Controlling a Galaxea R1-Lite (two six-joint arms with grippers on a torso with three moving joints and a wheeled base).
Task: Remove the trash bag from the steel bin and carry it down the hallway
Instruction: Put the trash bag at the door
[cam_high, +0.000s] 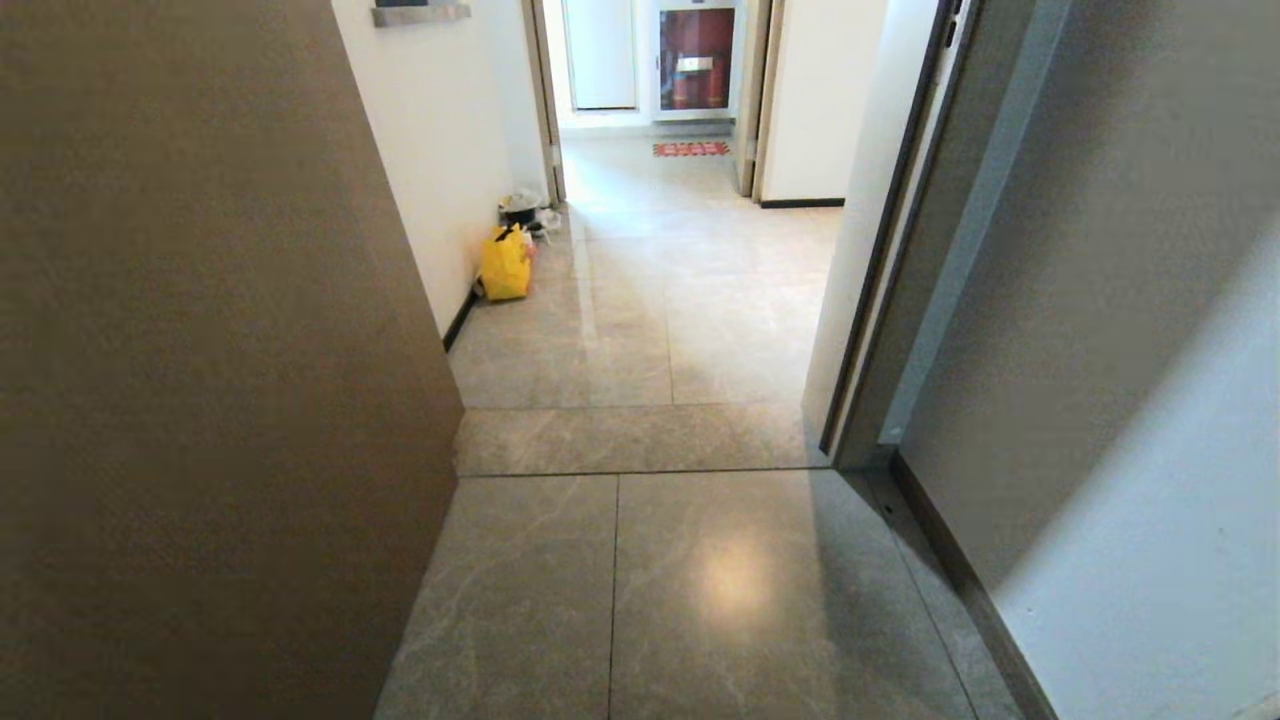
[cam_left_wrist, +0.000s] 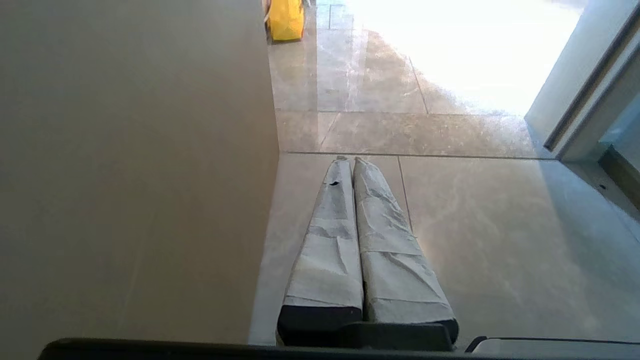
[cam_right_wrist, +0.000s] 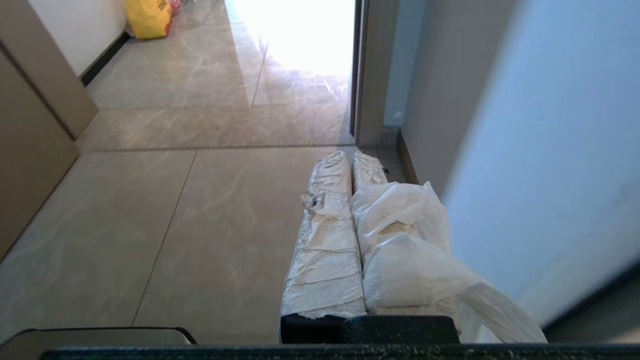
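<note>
A thin white translucent trash bag (cam_right_wrist: 410, 250) is draped over one finger of my right gripper (cam_right_wrist: 351, 157). That gripper is shut with the film pinched between its taped fingers, and the rest of the bag trails off to the side, low over the floor beside the right-hand wall. My left gripper (cam_left_wrist: 350, 160) is shut with nothing in it, hovering over the tiles next to a brown panel. Neither arm shows in the head view. The hallway (cam_high: 650, 300), with glossy marbled tiles, opens straight ahead past a threshold strip (cam_high: 640, 440). The steel bin is out of view.
A brown panel (cam_high: 200, 350) fills the left side, and a door frame (cam_high: 880, 300) and a wall (cam_high: 1150, 450) close in on the right. A yellow bag (cam_high: 505, 265) and other rubbish (cam_high: 525, 208) sit against the hallway's left wall. A red mat (cam_high: 690, 148) lies far ahead.
</note>
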